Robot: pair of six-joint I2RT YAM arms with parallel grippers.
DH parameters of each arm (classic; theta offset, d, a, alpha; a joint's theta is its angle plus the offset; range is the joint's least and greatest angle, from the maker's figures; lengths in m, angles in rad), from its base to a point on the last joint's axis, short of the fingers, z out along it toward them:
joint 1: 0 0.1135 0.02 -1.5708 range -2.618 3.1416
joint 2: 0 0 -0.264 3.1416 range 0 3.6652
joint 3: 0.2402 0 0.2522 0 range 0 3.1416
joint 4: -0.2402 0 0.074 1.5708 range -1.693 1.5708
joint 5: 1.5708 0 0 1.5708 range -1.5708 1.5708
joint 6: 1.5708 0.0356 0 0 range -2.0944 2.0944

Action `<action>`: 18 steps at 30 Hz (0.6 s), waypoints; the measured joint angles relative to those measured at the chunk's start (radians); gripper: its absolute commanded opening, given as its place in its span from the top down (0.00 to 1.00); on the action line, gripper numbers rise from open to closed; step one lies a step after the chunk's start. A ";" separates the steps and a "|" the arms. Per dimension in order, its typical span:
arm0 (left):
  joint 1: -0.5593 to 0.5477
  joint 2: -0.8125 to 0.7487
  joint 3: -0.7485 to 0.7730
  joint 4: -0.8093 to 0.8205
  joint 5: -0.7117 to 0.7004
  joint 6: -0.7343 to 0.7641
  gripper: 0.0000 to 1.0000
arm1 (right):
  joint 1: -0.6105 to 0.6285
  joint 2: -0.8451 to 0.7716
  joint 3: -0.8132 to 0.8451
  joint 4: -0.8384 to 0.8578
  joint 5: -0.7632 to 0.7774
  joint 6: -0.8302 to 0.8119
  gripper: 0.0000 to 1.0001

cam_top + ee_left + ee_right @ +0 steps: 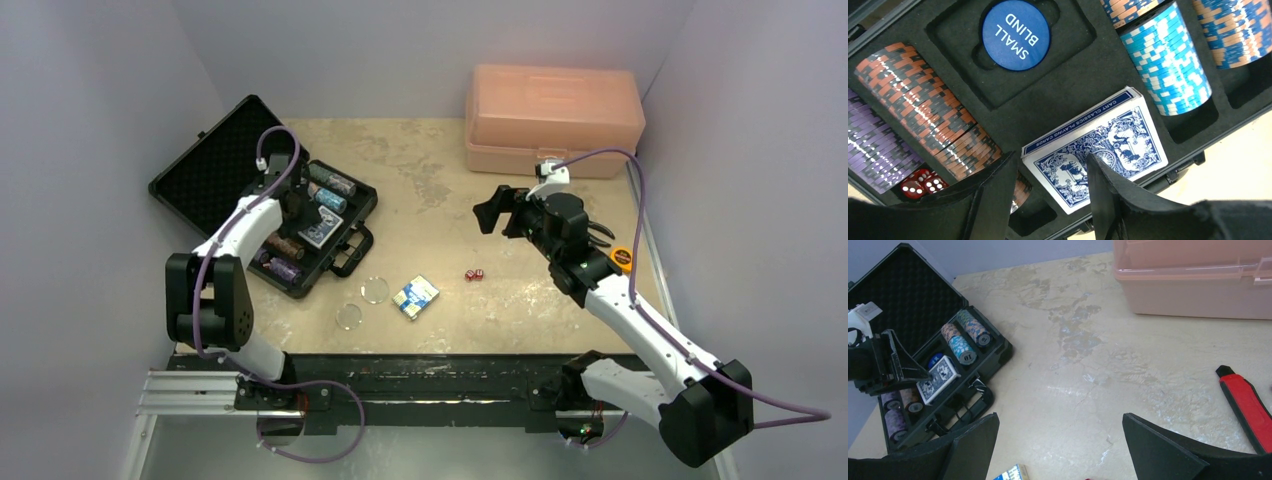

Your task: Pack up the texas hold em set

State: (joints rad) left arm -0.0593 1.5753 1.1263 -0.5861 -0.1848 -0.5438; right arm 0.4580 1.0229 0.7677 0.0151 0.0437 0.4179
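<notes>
The black poker case (290, 235) lies open at the left, its foam lid (205, 165) folded back. In the left wrist view it holds rows of chips (923, 107), a blue "SMALL BLIND" button (1016, 34), red dice (922, 183) and a blue card deck (1108, 137). My left gripper (1053, 172) is open and empty just above that deck. A second card deck (415, 295), two red dice (474, 274) and two clear discs (375, 289) lie on the table. My right gripper (505, 212) is open and empty, raised above the table's middle.
A closed pink plastic box (553, 118) stands at the back right. A red and black utility knife (1245, 405) lies by the right arm. The case's handle (352, 250) sticks out toward the table's middle.
</notes>
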 measured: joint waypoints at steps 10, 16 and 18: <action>0.000 0.039 0.021 -0.011 -0.010 -0.013 0.55 | 0.000 0.000 -0.004 0.000 0.000 0.000 0.01; 0.000 0.040 0.048 -0.027 -0.046 -0.011 0.54 | 0.003 0.000 -0.005 0.000 0.000 0.000 0.01; 0.000 0.039 0.056 -0.029 -0.056 -0.008 0.55 | 0.006 0.000 -0.005 0.000 0.001 0.000 0.01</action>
State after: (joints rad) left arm -0.0593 1.6146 1.1828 -0.6155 -0.2405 -0.5514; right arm 0.4641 1.0233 0.7628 0.0154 0.0444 0.4175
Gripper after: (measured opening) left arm 0.453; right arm 0.987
